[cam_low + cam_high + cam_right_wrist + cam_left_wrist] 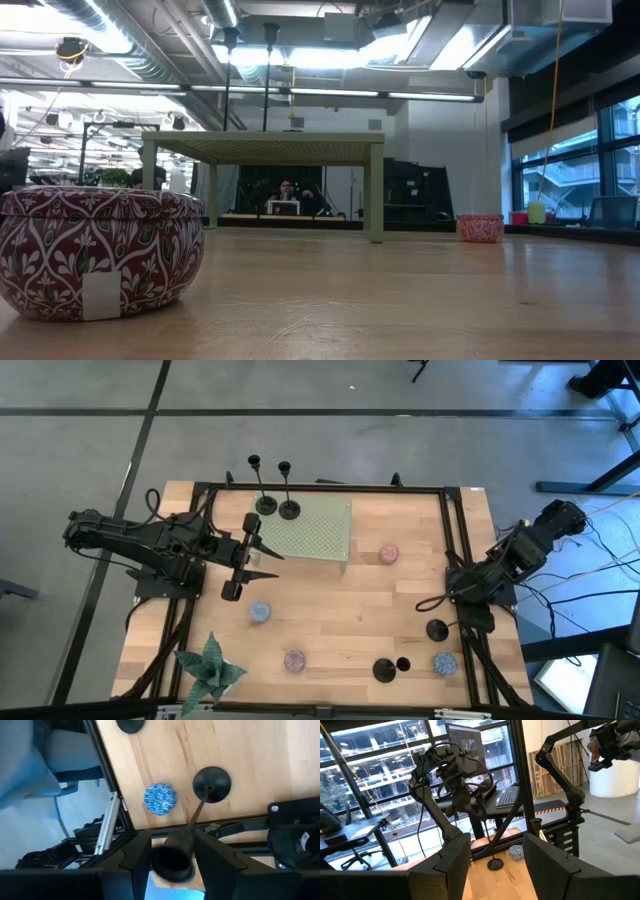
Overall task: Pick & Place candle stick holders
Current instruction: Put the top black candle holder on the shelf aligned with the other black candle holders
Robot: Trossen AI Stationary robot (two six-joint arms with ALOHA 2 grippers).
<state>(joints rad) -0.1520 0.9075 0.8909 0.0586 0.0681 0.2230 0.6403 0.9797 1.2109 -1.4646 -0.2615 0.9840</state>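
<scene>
Right fingers (220, 862): we see them spread on either side of a holder's cup (172, 860), not yet closed on it.
Holder (437, 629): standing by the table's right edge.
Risk: we may tip its thin stem if we close off-centre.
Left gripper (252, 555): open, empty, beside the green stand (310, 530) carrying two holders (277, 506).

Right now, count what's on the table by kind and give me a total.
Candle holders: 4, two on the green stand, two on the wood
Small round tins: 4
Green stand: 1
Plant: 1
Total: 10
</scene>
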